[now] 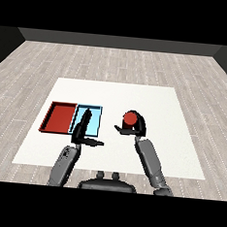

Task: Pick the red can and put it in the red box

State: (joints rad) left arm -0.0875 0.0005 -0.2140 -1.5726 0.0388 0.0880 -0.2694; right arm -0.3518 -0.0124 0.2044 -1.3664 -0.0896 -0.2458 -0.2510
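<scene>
At the left of the white table [34, 147] you see the red tray [58, 117], and the light blue tray [94, 125] lies just beside it on its right, the two touching along one edge. Both trays look to have nothing inside.

Your left robot hand [83, 127] hangs over the near part of the light blue tray. Its fingers are straight and point away from you, the thumb sticks out to the right, and it holds nothing.

Further right, well apart from the trays, your right robot hand [135, 128] is curled round the red can [130, 118]; the red top shows above the black fingers. I cannot tell if the can is on the table or a little above it.

So I judge the picking step is in hand, with the grasp just made. The next move calls for bringing the can left and your left robot hand right to meet it, to hand the can over to that hand.
</scene>
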